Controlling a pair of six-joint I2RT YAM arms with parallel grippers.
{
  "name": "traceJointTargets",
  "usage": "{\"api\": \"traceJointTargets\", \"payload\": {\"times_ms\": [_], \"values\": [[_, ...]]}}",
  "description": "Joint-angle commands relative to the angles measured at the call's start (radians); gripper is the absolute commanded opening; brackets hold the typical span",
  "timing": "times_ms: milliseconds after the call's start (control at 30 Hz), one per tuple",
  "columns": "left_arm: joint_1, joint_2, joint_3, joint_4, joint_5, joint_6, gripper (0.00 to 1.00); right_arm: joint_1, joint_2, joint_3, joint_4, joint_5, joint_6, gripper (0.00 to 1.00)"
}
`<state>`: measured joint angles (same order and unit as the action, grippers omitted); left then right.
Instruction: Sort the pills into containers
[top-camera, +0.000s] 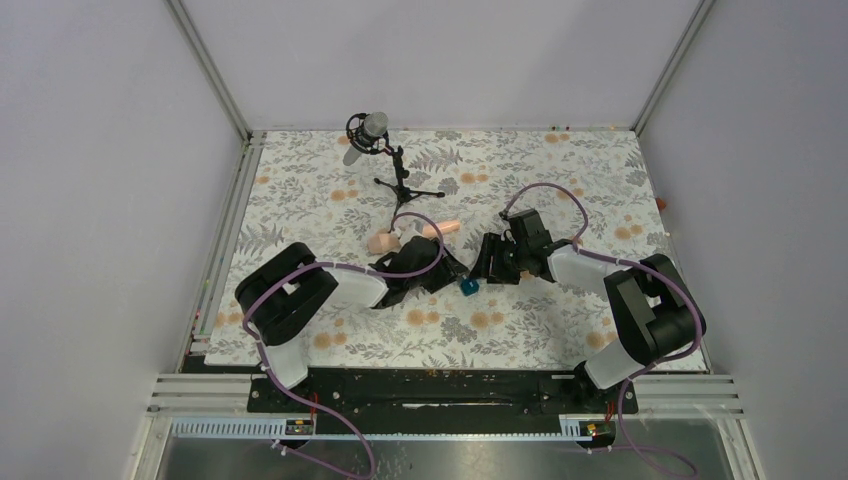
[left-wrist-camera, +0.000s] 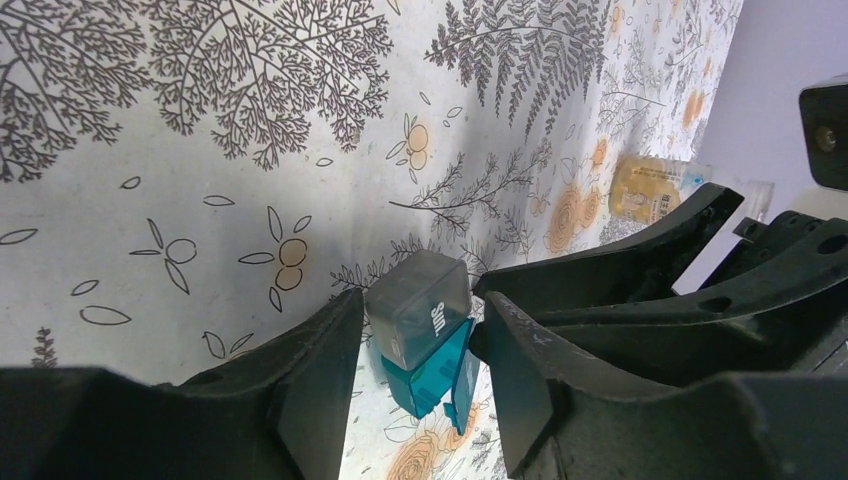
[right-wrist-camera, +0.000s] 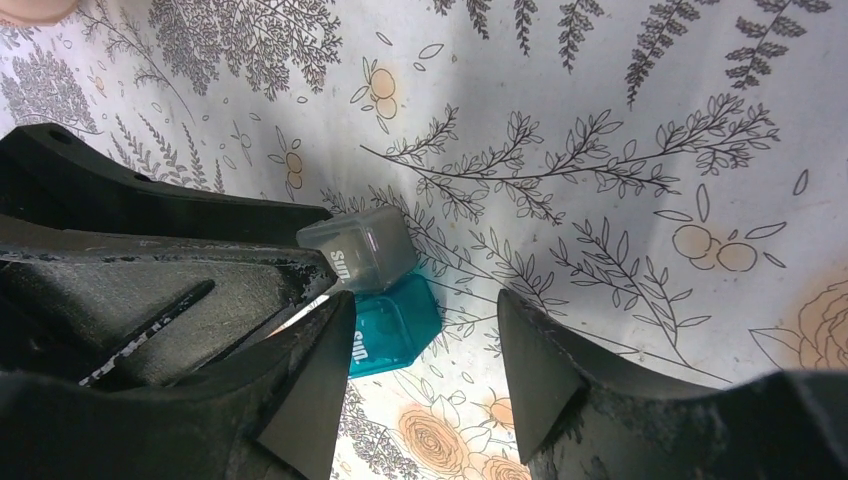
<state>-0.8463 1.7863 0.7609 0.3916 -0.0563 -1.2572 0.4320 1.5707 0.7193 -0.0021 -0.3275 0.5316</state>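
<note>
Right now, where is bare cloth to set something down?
Free: the near strip between the teal-and-grey box and the arm bases; the back-right corner beyond the right gripper. Crowded: centre, around the left gripper, peach cylinder and microphone stand.

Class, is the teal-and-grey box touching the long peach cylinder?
Apart. The top view shows patterned table between the box and the cylinder.

Pale grey walls (top-camera: 100, 150), floral-patterned tabletop (top-camera: 560, 170), aluminium frame (top-camera: 208, 66)
</note>
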Motion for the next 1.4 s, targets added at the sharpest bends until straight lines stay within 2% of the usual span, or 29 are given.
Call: {"api": "traceJointTargets", "payload": {"times_ms": [0, 267, 467, 600, 1033, 1367], "values": [[0.006, -0.035, -0.028, 0.054, 0.015, 0.0, 0.49, 0.007, 0.003, -0.012, -0.009, -0.022, 0.007, 0.61], [0.006, -0.032, -0.108, 0.26, 0.131, 0.082, 0.45, 0.007, -0.006, -0.01, -0.009, -0.011, 0.033, 0.61], [0.001, -0.055, -0.17, 0.391, 0.171, 0.136, 0.52, 0.007, 0.001, -0.006, -0.008, -0.006, 0.056, 0.61], [-0.01, -0.062, -0.176, 0.392, 0.186, 0.164, 0.54, 0.007, 0.0, -0.001, -0.009, -0.005, 0.063, 0.61], [-0.017, -0.028, -0.179, 0.359, 0.164, 0.154, 0.29, 0.007, 0.002, -0.003, 0.025, -0.066, 0.049, 0.63], [-0.017, 0.001, -0.177, 0.337, 0.152, 0.163, 0.23, 0.005, -0.012, -0.05, 0.082, -0.13, 0.042, 0.6]]}}
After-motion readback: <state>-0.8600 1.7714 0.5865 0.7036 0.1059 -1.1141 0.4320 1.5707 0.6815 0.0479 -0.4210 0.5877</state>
